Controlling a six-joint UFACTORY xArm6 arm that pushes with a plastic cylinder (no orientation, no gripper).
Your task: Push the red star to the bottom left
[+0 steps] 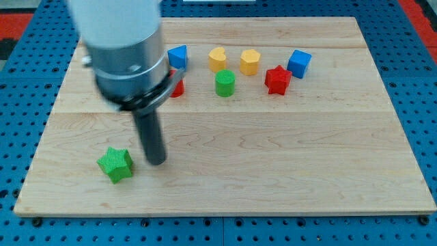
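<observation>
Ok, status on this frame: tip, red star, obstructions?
My tip down beside green star, its right. Red star far off, upper right, untouched. Green cylinder near the path.

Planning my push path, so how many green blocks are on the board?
2. A green star sits near the view's bottom left, just left of my tip. A green cylinder stands in the top row. The arm could hide another.
</observation>
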